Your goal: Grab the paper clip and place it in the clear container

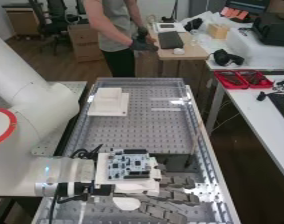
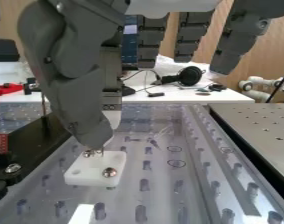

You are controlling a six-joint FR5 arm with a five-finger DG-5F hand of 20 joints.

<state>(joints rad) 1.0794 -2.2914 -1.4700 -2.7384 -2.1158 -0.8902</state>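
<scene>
Over the perforated worktop [image 1: 142, 134], I have the robot hand [image 1: 174, 196] apart, fingers extended, thumb separate. At its thumb tip is a white block with screws [image 2: 93, 172]; contact cannot be confirmed. I cannot tell the paper clip's position. Further from the hand stands a stepped white block [image 1: 107, 106].

In the high view looks slantwise down over the hand [image 1: 174, 196] from well off, in the wrist view outward from close behind it, both taking in perforated bench top [image 1: 136, 131].
</scene>
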